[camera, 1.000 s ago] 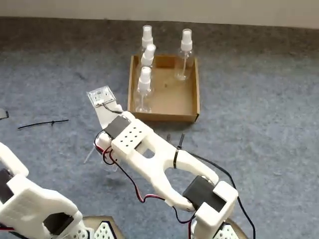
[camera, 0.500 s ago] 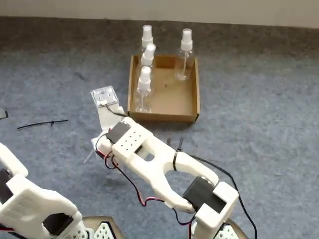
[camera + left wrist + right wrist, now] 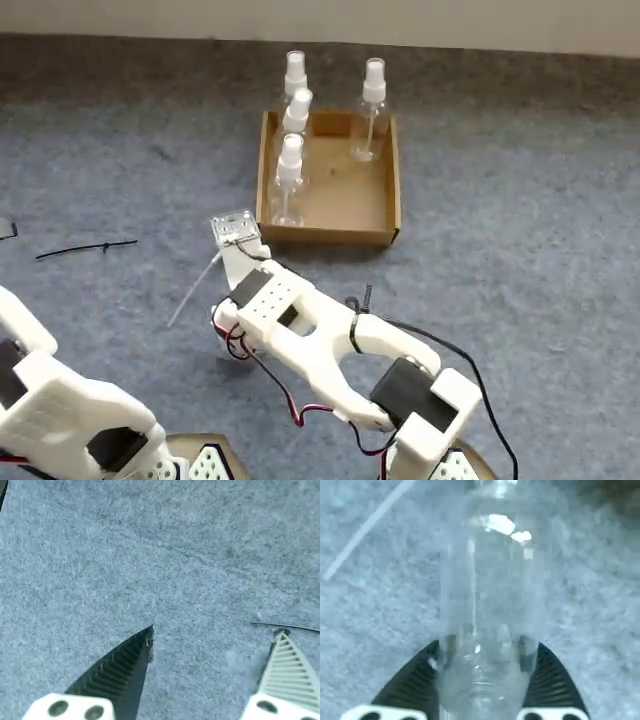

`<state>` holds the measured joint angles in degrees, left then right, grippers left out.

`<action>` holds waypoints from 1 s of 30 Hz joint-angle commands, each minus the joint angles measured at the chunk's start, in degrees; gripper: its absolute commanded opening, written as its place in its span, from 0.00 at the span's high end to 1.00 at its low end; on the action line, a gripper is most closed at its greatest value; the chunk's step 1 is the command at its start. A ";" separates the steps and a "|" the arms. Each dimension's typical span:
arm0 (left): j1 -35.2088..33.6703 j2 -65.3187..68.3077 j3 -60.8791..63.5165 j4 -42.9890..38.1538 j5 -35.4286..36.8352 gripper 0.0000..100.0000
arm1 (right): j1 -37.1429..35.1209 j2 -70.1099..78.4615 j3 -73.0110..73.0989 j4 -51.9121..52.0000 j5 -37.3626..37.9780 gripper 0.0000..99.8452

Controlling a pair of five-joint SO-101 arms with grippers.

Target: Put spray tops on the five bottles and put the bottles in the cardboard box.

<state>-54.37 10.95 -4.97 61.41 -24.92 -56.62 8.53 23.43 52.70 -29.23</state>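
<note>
My right gripper is shut on a clear plastic bottle, which it holds low over the grey carpet; the bottle's neck runs out of the picture. In the high view the right arm stretches across the carpet in front of the cardboard box. Several clear bottles with white spray tops stand upright at the box, among them one at the front left and one at the back right. A thin white tube lies on the carpet beside the right wrist. My left gripper hangs open over bare carpet.
A black cable tie lies on the carpet to the left. The left arm sits at the near left corner. Grey carpet stretches to the right of the box.
The right arm has come down and shifted a little sideways, closing on the bottle. More of the white tube now shows. The left arm has kept still.
</note>
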 commanded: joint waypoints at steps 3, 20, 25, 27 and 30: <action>-1.01 -1.10 -2.68 -0.62 -0.26 0.67 | -1.98 -2.68 -1.01 10.33 7.38 1.00; 0.92 -3.82 -2.07 11.96 -5.10 0.67 | 20.70 -58.07 -2.95 40.84 39.74 0.99; 5.93 -11.47 1.10 20.84 -5.36 0.67 | 53.32 -58.42 5.49 40.75 54.59 0.99; 9.45 -15.60 4.26 22.42 -5.19 0.67 | 63.69 -56.40 9.98 33.54 59.60 0.99; 15.60 -22.20 12.09 23.65 -2.20 0.67 | 73.80 -51.82 15.60 19.56 64.26 0.99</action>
<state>-46.99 -1.27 0.40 83.03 -29.85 4.84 -46.42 36.09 84.35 30.11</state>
